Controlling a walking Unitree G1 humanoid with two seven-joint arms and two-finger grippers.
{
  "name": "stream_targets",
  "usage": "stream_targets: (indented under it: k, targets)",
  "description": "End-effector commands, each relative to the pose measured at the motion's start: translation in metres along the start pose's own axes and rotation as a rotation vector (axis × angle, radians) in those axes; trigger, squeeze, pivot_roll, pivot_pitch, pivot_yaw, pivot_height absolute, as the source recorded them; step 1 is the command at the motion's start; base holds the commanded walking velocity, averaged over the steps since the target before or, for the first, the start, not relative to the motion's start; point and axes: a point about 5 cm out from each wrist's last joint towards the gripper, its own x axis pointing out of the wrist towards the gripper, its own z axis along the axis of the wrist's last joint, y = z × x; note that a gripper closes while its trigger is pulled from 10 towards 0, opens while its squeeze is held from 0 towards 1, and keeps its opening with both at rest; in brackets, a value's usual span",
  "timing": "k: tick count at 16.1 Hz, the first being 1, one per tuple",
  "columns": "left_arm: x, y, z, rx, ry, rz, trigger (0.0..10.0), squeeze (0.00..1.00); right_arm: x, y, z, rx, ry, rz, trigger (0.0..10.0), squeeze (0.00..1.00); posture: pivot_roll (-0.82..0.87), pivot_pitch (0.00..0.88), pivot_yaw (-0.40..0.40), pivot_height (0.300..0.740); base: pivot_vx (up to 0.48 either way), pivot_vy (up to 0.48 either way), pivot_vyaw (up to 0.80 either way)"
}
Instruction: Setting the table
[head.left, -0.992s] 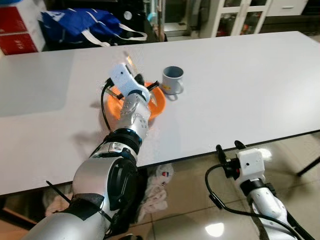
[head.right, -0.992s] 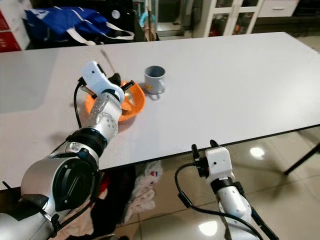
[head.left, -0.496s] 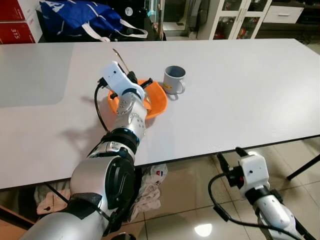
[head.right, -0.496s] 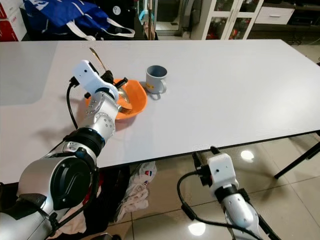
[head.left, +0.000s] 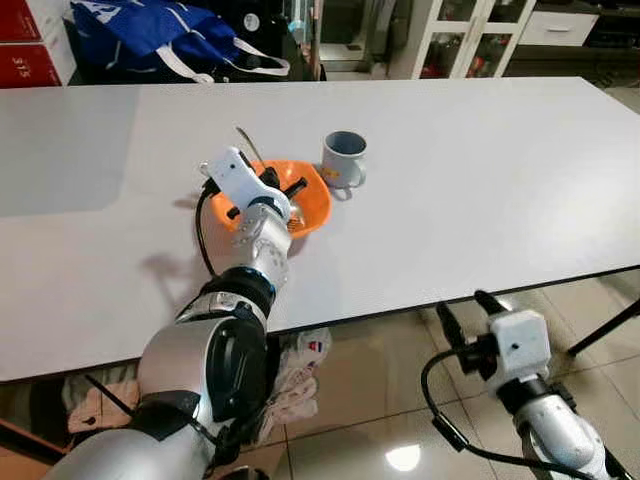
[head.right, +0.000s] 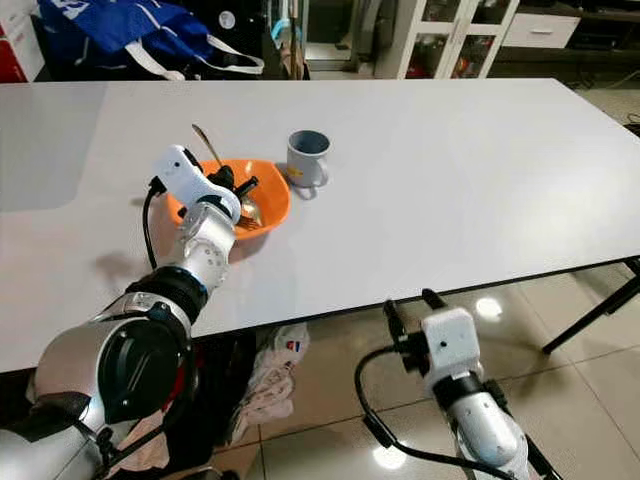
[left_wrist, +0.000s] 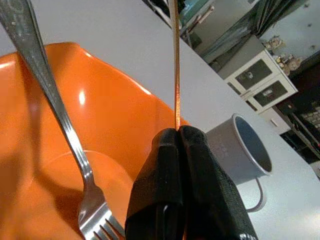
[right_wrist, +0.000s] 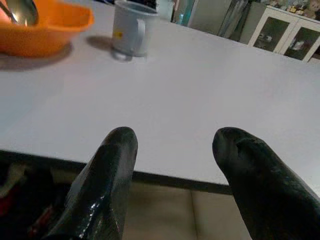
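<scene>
- Below the table edge, nearest the robot, the right gripper (right_wrist: 172, 165) hangs idle over the tiled floor (head.left: 390, 420), its two black fingers spread apart with nothing between them.
- Over the white table (head.left: 480, 170), the left gripper (left_wrist: 179, 150) reaches to the orange bowl (head.left: 305, 205) with its fingers pinched tight on the thin handle of a spoon (head.right: 212, 150).
- Seen edge-on in the left wrist view, that handle is a narrow metal strip rising straight out from between the fingertips; in the right eye view its free end sticks up and away over the bowl's far rim, while the spoon's rounded end lies down inside the bowl.
- Judged by its look, the spoon is light, stiff and slick polished metal; a hold low on the handle, as it is taken now, should keep it from twisting, though a thin smooth shaft could pivot or slip in a loose pinch.
- Beside it in the bowl rests a fork (left_wrist: 55, 110), silver, tines down toward the bottom and handle leaning up against the glossy orange wall.
- Just past the bowl stands a grey mug (head.left: 344, 158), upright and apart from the rim, its handle turned toward the robot.
- Beyond the table's far edge lies a blue bag (head.left: 165, 40) with white straps, and white glass-fronted cabinets (head.left: 470, 35) stand to the right.
</scene>
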Motion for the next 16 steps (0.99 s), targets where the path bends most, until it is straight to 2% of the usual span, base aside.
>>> stream_targets:
  k: [1,3,5,10,11,12,16]
  targets:
    - [0.000,-0.002,-0.001,0.005,0.021,-0.014,0.0,0.00,0.001,0.002,0.007,0.025,-0.020,0.034,10.0,0.00,-0.23,0.000,-0.043,0.740,0.000,0.000,0.00]
    - [0.001,-0.001,0.002,-0.002,0.020,-0.010,0.0,0.00,0.005,0.005,0.026,0.054,-0.076,0.109,10.0,0.00,-0.24,0.000,-0.043,0.740,0.000,0.000,0.00]
    - [0.003,0.000,0.006,-0.008,0.012,-0.001,0.0,0.00,0.004,0.002,0.033,0.045,-0.080,0.155,10.0,0.00,-0.25,0.000,-0.049,0.740,0.000,0.000,0.00]
    - [0.005,0.003,0.016,-0.008,-0.011,0.029,0.0,0.00,-0.003,0.005,0.036,0.051,-0.049,0.202,10.0,0.00,-0.25,0.000,-0.050,0.740,0.000,0.000,0.00]
    - [0.005,0.003,0.016,-0.005,-0.010,0.032,0.4,0.00,-0.003,0.005,0.036,0.056,-0.049,0.205,10.0,0.00,-0.25,0.000,-0.049,0.740,0.000,0.000,0.00]
    - [0.005,0.003,0.016,0.001,-0.008,0.039,10.0,0.00,-0.004,0.006,0.038,0.058,-0.053,0.211,10.0,0.00,-0.25,0.000,-0.048,0.740,0.000,0.000,0.00]
    - [0.006,-0.001,0.017,-0.018,0.001,0.035,10.0,0.00,-0.007,0.010,0.041,0.057,-0.054,0.233,10.0,0.00,-0.25,0.000,-0.048,0.740,0.000,0.000,0.00]
